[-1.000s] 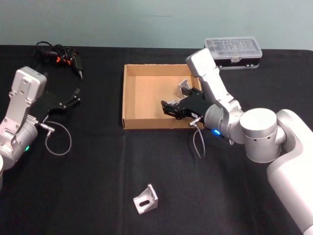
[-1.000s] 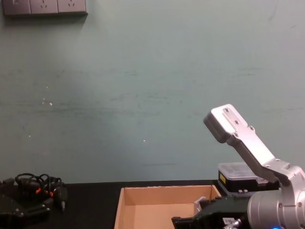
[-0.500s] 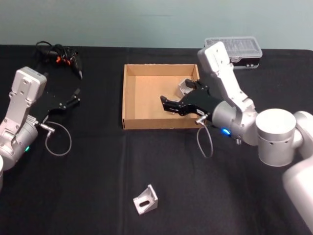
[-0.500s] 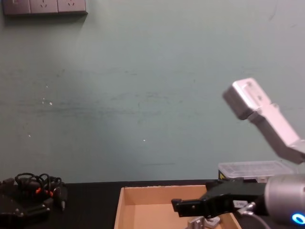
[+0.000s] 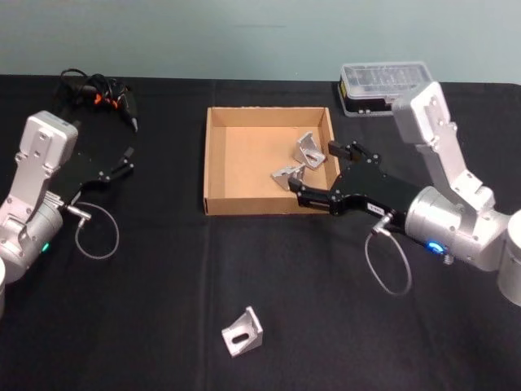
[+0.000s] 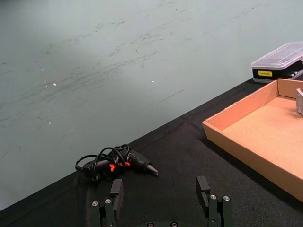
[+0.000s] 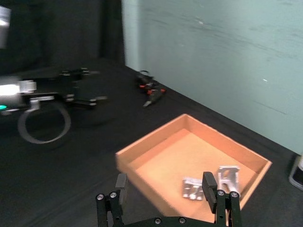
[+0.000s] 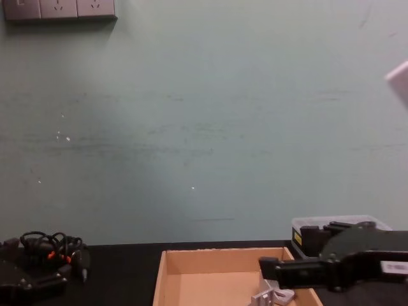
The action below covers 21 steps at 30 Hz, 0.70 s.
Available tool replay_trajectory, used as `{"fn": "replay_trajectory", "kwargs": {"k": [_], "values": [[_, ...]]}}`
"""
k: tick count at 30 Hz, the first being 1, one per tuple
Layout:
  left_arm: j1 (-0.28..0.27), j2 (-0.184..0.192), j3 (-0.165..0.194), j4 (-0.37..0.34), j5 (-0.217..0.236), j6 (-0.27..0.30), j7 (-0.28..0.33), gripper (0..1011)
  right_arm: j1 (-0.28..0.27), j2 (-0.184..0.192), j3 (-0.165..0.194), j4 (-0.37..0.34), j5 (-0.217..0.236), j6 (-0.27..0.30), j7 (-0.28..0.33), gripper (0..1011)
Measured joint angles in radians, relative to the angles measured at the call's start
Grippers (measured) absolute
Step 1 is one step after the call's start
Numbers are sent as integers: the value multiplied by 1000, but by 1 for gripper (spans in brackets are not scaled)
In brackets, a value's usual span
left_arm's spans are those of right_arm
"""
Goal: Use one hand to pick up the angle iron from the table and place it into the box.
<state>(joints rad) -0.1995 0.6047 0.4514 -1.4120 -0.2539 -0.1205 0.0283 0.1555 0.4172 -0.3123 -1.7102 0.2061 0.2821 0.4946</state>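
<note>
Though fingers [image 5: 313, 198] wide, empty, right gripper [image 5: 316, 172] beside box [image 5: 210, 155], case [image 5: 383, 81] behind; left gripper [image 5: 127, 160] aside.

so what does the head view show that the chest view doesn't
Head view extra: a loose angle iron lying on the table in front of the box. Chest view extra: wall sockets high on the left. Shared: the box with two angle irons at its right side, the right gripper open at its near right corner, the organiser case behind, the cable bundle far left. The left gripper sits parked, open, at the left.
</note>
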Motion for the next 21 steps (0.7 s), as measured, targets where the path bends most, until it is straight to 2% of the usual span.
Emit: {"fn": "replay_trajectory", "kwargs": {"k": [2,3,6,11,13,14,18,21], "values": [[0,0,0,0,0,0,0,1011,-28,38,8,-42,25,-8,35,1000],[0,0,0,0,0,0,0,1011,-28,38,8,-42,25,-8,35,1000],[0,0,0,0,0,0,0,1011,-62,101,17,-98,62,-25,99,1000],[0,0,0,0,0,0,0,1011,-87,186,9,-145,89,-54,183,1000],[0,0,0,0,0,0,0,1011,-88,193,7,-148,91,-57,191,1000],[0,0,0,0,0,0,0,1011,-90,220,-2,-152,95,-67,216,1000],[0,0,0,0,0,0,0,1011,-89,246,-18,-153,99,-77,240,1000],[0,0,0,0,0,0,0,1011,-80,271,-43,-147,97,-88,269,1000]]}}
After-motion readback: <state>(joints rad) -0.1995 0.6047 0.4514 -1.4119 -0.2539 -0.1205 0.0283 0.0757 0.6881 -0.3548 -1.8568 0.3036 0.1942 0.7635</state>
